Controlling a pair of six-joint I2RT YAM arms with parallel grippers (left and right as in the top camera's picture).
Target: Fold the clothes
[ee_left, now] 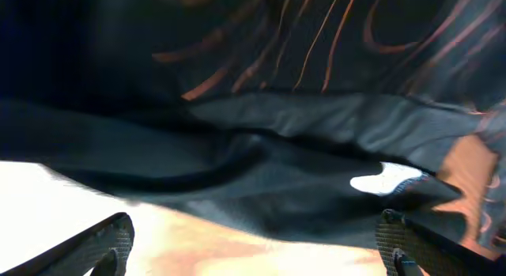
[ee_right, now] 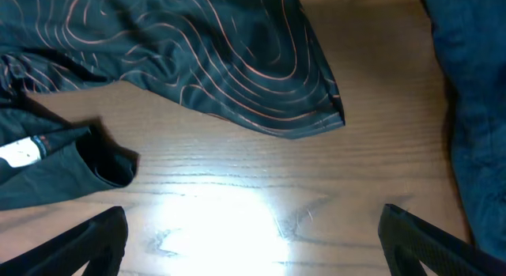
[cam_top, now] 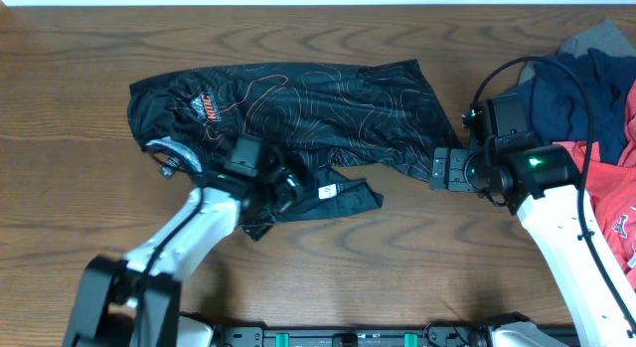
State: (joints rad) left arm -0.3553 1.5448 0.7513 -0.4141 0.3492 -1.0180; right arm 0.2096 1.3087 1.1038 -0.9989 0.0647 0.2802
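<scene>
The black jersey (cam_top: 318,108) with thin orange contour lines lies spread on the table, its lower part bunched into a fold with a white tag (cam_top: 328,191). My left gripper (cam_top: 294,188) hovers over that bunched lower edge. In the left wrist view it (ee_left: 253,244) stands open, the fingers (ee_left: 111,240) wide apart, with dark cloth (ee_left: 316,134) just ahead and nothing between them. My right gripper (cam_top: 435,168) is at the jersey's right hem. It (ee_right: 253,244) is open over bare wood, below the hem corner (ee_right: 316,110).
More clothes are heaped at the right edge: a navy garment (cam_top: 576,98), a coral-red one (cam_top: 616,188) and a grey one (cam_top: 601,34). The navy cloth (ee_right: 474,110) lies close to my right gripper. The wooden table (cam_top: 397,258) shows bare in front.
</scene>
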